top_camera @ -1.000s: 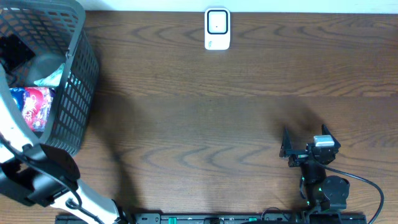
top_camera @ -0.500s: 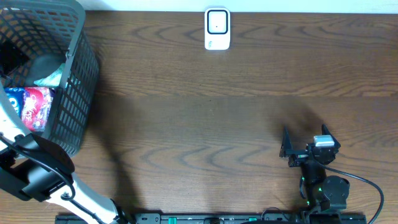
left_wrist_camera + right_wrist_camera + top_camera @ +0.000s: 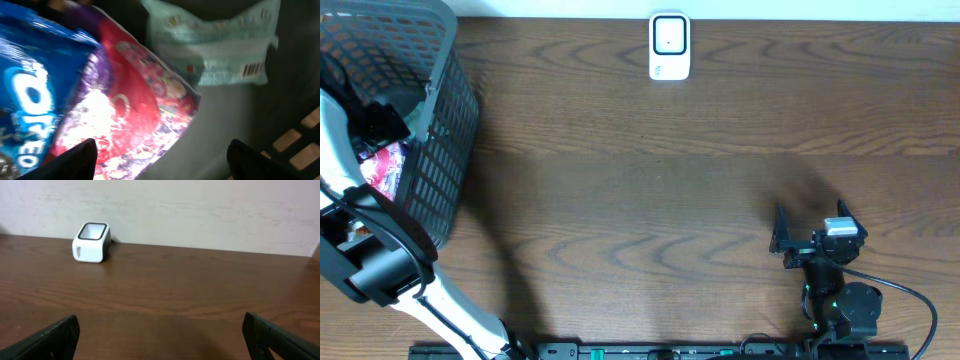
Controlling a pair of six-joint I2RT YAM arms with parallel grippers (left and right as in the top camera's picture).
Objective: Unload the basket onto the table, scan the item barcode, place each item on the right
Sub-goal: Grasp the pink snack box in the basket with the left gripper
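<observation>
The worktop is dark grained wood with a low sheen. The basket is matt grey plastic lattice. The red packet and blue packet are glossy film; the scanner is smooth white plastic.

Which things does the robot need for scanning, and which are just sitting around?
For the job:
- white scanner
- basket, holding the red packet, the blue Oreo packet and the pale green packet; I cannot tell which one gets scanned
- left gripper, open over the red packet

Just sitting around:
- right gripper, open, holding nothing
</observation>
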